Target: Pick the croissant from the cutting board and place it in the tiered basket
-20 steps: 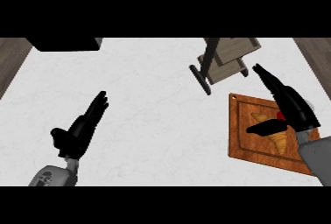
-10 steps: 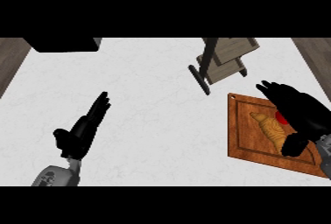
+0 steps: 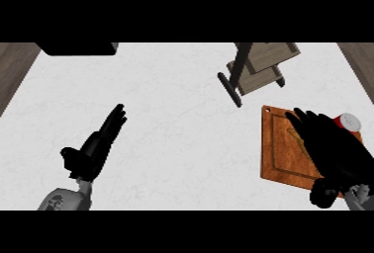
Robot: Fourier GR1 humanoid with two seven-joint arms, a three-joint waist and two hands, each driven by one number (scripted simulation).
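- Right hand (image 3: 336, 153), palm down with fingers stretched out rather than curled, lies over the cutting board (image 3: 277, 155) at the right of the counter (image 3: 171, 128); it looks poised to close, not yet gripping.
- Croissant (image 3: 298, 138) is on the board, almost wholly hidden under that hand; only a tan sliver shows beside the fingers.
- Tiered basket (image 3: 259, 69), the destination, stands just beyond the board's far corner, so the carry would be short.
- Left hand (image 3: 91, 150) rests open at the lower left, well apart.
- Red-and-white round object (image 3: 349, 121) sits beside the fingertips.
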